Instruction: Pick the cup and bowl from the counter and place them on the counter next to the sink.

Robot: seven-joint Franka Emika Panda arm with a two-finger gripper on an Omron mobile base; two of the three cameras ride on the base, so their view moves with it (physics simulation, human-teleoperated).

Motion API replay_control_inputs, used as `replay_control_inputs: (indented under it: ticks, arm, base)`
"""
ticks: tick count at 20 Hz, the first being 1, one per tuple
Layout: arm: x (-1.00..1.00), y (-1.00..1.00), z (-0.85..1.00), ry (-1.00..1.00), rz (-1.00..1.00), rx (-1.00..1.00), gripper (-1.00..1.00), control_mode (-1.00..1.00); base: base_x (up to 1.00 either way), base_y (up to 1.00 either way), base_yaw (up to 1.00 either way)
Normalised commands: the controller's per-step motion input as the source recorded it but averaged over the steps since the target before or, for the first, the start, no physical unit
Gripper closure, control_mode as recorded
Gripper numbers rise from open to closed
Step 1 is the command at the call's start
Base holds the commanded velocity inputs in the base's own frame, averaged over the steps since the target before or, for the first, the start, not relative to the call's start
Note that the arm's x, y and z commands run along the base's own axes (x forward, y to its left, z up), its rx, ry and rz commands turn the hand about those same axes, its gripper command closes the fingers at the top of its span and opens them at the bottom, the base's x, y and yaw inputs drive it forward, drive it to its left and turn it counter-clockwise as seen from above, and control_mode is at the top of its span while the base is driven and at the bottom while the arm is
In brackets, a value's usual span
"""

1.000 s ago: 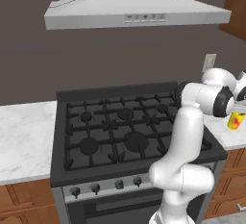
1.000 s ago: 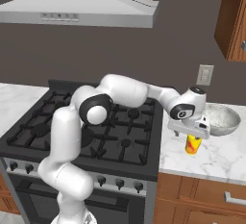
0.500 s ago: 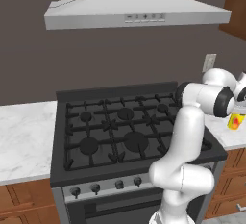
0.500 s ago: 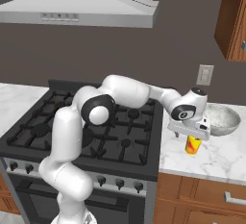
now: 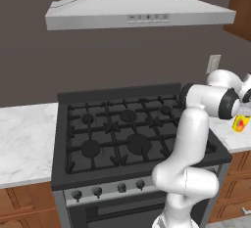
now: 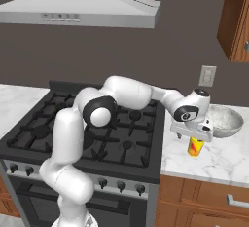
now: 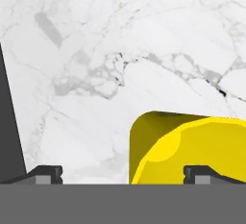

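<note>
A yellow cup point(image 6: 195, 147) with a red mark stands on the white marble counter point(image 6: 224, 159) just right of the stove. My gripper point(image 6: 193, 138) hangs straight over it, open and holding nothing. In the hand view the cup point(image 7: 192, 152) rises at the lower right, closer to the right fingertip than to the left, and the gripper point(image 7: 123, 174) has its jaws spread wide. The pale grey speckled bowl point(image 6: 223, 121) sits on the counter just behind the cup, to its right. From the left base the cup point(image 5: 240, 123) peeks out past my arm. The sink is out of view.
The black gas stovetop point(image 6: 97, 128) lies left of the cup, its edge close by. A range hood point(image 6: 82, 11) hangs above it. A wall outlet point(image 6: 207, 76) sits behind the bowl, and a wooden wall cabinet point(image 6: 237, 16) hangs at the upper right.
The hand has sunk a little closer to the yellow cup. Its jaws stay wide; cup and bowl have not moved.
</note>
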Motion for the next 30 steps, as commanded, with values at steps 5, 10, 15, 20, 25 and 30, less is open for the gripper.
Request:
replay_control_inputs:
  ticks: [5, 10, 15, 20, 25, 30]
  arm:
    - [0.00, 0.00, 0.00, 0.01, 0.00, 0.00, 1.00, -1.00]
    - [0.00, 0.00, 0.00, 0.01, 0.00, 0.00, 1.00, -1.00]
    - [0.00, 0.00, 0.00, -0.01, 0.00, 0.00, 1.00, -1.00]
    - [-0.03, 0.00, 0.00, -0.08, 0.01, 0.01, 1.00, -1.00]
    - [-0.14, 0.03, 0.30, -0.06, 0.09, 0.00, 1.00, -1.00]
    - [-0.33, 0.07, 0.58, -0.03, 0.07, -0.01, 1.00, -1.00]
  base:
    - [0.00, 0.00, 0.00]
    - [0.00, 0.00, 0.00]
    - [0.00, 0.00, 0.00]
    - [0.00, 0.00, 0.00]
    - [0.00, 0.00, 0.00]
    - [0.00, 0.00, 0.00]
